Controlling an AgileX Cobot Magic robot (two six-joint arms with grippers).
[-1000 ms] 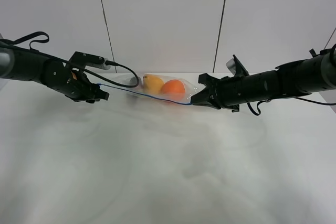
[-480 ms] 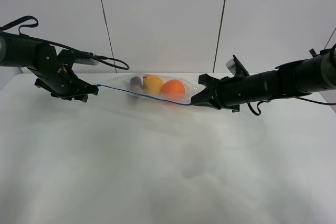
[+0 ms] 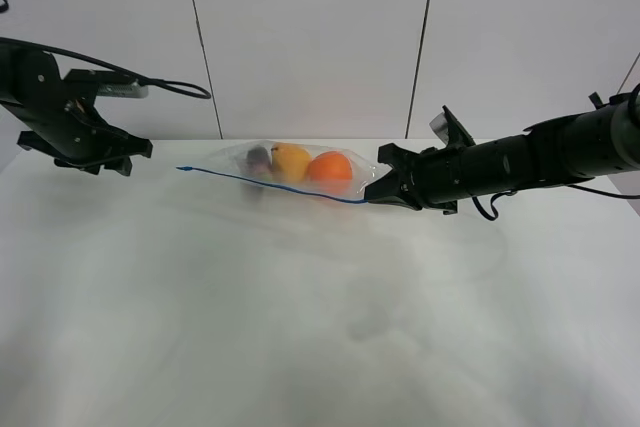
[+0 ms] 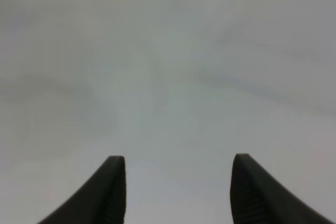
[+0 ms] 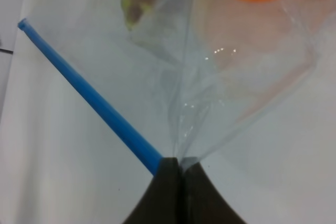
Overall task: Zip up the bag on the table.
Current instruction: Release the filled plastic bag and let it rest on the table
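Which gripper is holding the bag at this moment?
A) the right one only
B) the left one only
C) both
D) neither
A: the right gripper is pinched shut on the corner of the bag where the blue zipper strip ends, while the left gripper stands open over bare table, apart from the bag.

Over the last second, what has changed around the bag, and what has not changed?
The left gripper moved left in the high view, away from the free end of the blue zipper strip. It now stands apart from it, open and empty. The right gripper stayed shut on the bag, which kept its place on the table.
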